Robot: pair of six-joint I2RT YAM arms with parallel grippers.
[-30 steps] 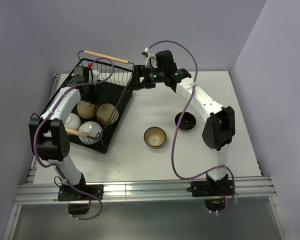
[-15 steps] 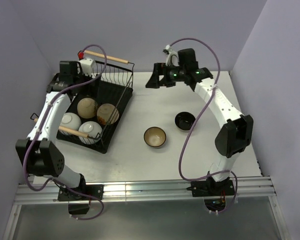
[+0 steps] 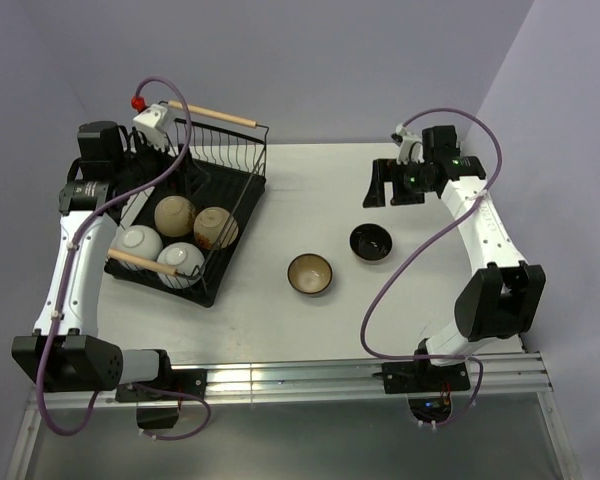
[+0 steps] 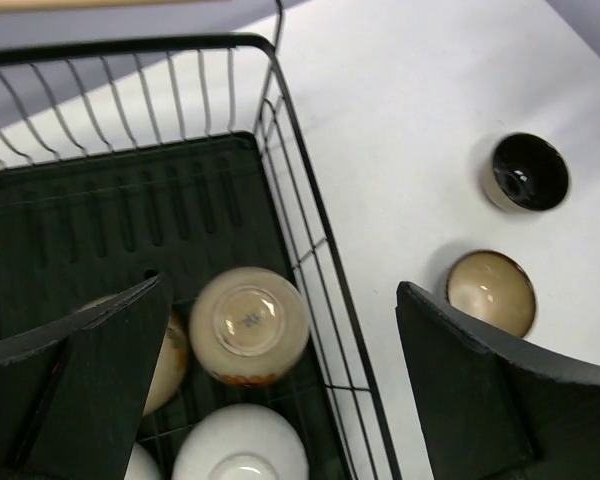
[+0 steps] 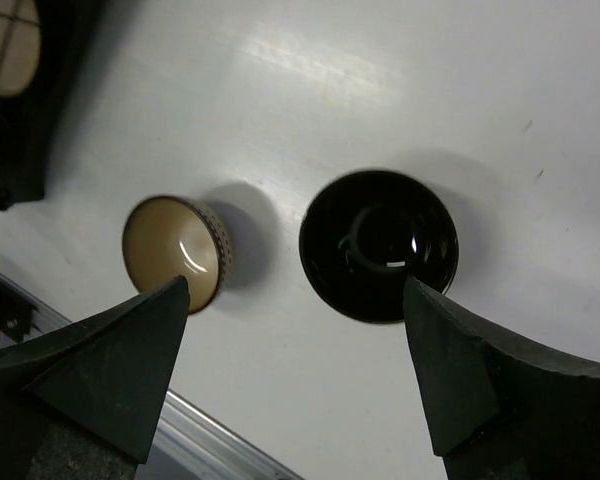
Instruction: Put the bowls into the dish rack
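Observation:
The dish rack (image 3: 220,178) stands at the left and holds two cream-beige bowls (image 3: 174,215) (image 3: 215,227) and two white bowls (image 3: 140,241) (image 3: 181,259), all upside down. On the table to its right lie the brown bowl (image 3: 309,274) and the black bowl (image 3: 371,242), both upright. My left gripper (image 3: 138,152) hangs open and empty over the rack's far left; below it I see a beige bowl (image 4: 248,325) and a white bowl (image 4: 242,450). My right gripper (image 3: 388,188) hovers open just beyond the black bowl (image 5: 378,245), with the brown bowl (image 5: 173,250) to its left.
The rack has two wooden rod handles, one at the back (image 3: 215,114) and one at the front (image 3: 140,261). Purple walls close in the back and both sides. A metal rail (image 3: 280,380) runs along the near edge.
The left gripper has drawn back from inside the rack to its far left corner. The right gripper has swung right from the rack's far corner to above the black bowl. Both stayed empty.

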